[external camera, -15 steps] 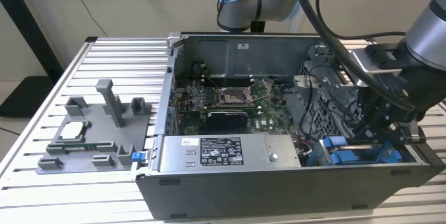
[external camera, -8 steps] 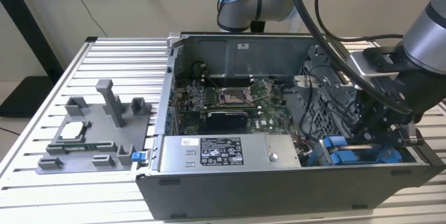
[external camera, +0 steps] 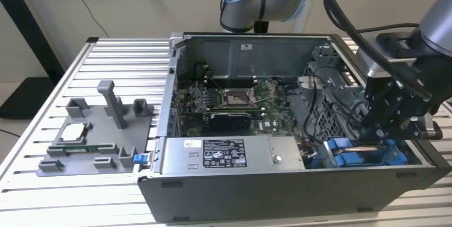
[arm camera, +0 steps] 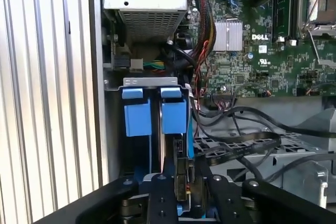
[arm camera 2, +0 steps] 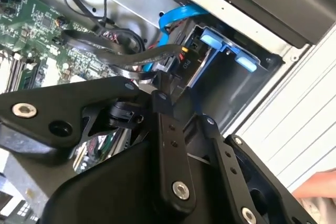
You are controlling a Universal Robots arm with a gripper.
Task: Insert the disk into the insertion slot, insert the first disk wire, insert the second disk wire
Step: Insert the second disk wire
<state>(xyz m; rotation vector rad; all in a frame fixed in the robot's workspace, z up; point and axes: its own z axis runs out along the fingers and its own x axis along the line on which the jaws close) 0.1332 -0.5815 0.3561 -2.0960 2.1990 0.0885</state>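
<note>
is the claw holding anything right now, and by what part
The claw is open and holds nothing, right at the blue disk carrier.

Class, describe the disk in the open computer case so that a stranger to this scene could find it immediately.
Start at the open grey computer case on the slatted table. Go to its corner at the exterior view's right, past the grey label-topped power supply box, where the black gripper reaches in. The disk stands there in a bright blue plastic carrier, the brightest blue part inside.
</note>
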